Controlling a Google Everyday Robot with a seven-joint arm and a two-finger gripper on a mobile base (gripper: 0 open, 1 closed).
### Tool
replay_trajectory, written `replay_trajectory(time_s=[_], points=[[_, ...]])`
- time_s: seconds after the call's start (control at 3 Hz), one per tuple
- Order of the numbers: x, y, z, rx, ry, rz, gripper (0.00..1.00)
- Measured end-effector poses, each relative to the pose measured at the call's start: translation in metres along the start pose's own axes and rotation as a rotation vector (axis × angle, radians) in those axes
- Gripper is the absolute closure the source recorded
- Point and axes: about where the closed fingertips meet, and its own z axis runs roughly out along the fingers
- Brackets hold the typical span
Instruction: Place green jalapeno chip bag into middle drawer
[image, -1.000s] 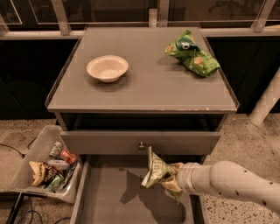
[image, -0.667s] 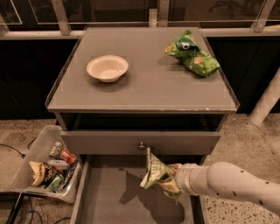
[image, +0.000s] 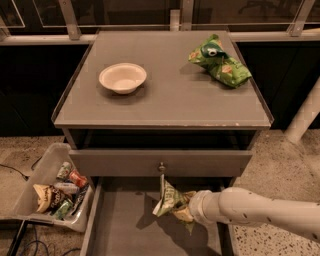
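Change: bag (image: 169, 199) sunk slightly lower, toward 7 o'clock, since second ago; tool (image: 186, 209) pinches it from 3 o'clock, above drawer (image: 120, 231) floor at 6 o'clock. Release seems near.

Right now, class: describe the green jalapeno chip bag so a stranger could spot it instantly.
Find the grey cabinet; below its top, the middle drawer stands open. Over it the gripper holds the olive green jalapeno chip bag, duller than the bright bag on top.
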Motion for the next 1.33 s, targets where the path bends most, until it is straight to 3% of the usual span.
replay_trajectory(time_s=[1.0, 1.33], points=[[0.043, -0.015, 0.087, 0.008, 0.002, 0.082, 1.00], [0.052, -0.019, 0.097, 0.018, -0.001, 0.104, 0.85]])
